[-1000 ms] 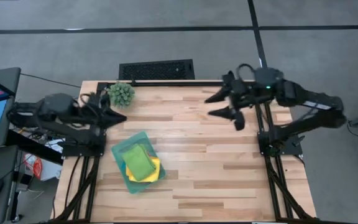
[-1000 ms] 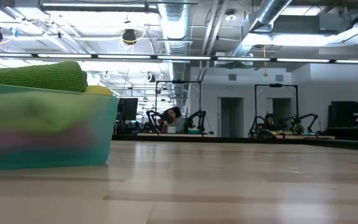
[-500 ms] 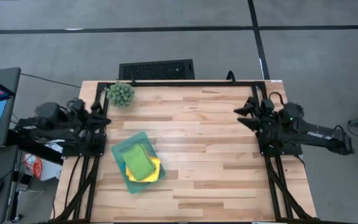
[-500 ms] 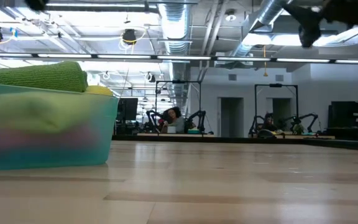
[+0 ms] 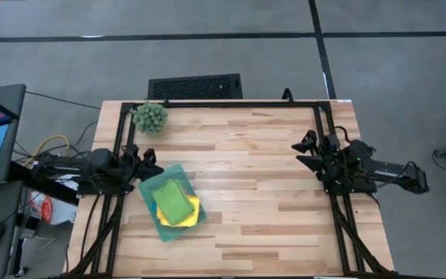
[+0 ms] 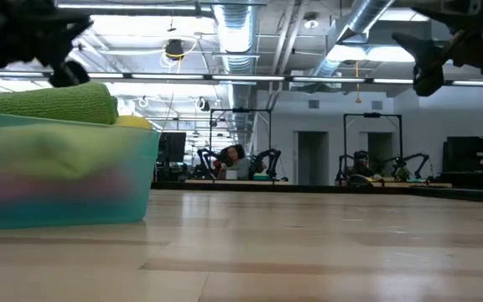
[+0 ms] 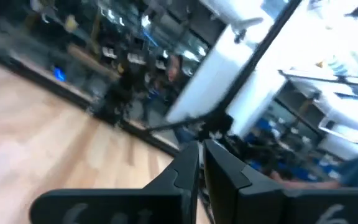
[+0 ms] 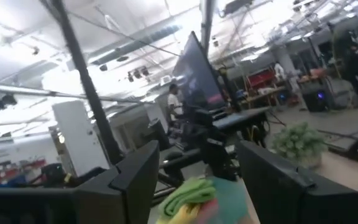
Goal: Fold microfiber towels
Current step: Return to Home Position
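The green towel (image 5: 175, 203) lies folded, uppermost in the tray (image 5: 145, 188), just beside the left end effector (image 5: 149, 160), whose fingers are together. The right end effector (image 5: 299, 152), fingers spread, is well apart across the desk (image 5: 262, 201).

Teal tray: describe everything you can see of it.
The teal tray is a translucent, plastic-looking rectangle with upright walls, resting flat on the wooden table, left of centre and turned askew to the edges. Folded towels fill it: a green towel on top, rising above the rim, a yellow towel beneath, pinkish colour showing through the wall.
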You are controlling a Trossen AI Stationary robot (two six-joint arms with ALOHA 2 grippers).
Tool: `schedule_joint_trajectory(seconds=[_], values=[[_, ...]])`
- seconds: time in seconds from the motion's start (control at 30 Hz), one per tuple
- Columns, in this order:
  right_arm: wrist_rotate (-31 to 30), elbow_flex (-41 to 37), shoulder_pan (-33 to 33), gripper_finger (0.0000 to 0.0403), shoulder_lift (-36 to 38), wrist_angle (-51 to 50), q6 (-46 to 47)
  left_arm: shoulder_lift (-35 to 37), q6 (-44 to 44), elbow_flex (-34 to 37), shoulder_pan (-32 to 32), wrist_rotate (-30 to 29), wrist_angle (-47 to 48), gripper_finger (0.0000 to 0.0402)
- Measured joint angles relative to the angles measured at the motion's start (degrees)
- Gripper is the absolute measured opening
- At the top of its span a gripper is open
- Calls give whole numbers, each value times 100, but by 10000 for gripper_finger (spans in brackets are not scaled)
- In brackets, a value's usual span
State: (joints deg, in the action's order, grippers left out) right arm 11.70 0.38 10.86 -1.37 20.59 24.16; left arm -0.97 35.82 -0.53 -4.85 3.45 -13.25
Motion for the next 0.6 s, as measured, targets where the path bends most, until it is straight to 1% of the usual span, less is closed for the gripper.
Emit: schedule_joint_trajectory(seconds=[0.1,0.13,0.23,0.37,0.47,0.6], values=[[19,-1,-99,244,7,28,-292,34,-125,-12,-2,-426,525,16],[14,-2,-139,244,4,0,-371,13,-222,-7,-2,-489,596,16],[17,-2,-263,244,-15,-191,-585,36,-579,-9,0,-683,382,16],[13,-2,-338,244,-7,-643,-776,30,-845,-5,0,-687,496,16],[-134,-2,-335,244,-8,-1027,-761,27,-992,-5,0,-692,694,16],[-302,-2,-328,244,-7,-1302,-730,28,-877,-3,0,-690,1025,16]])
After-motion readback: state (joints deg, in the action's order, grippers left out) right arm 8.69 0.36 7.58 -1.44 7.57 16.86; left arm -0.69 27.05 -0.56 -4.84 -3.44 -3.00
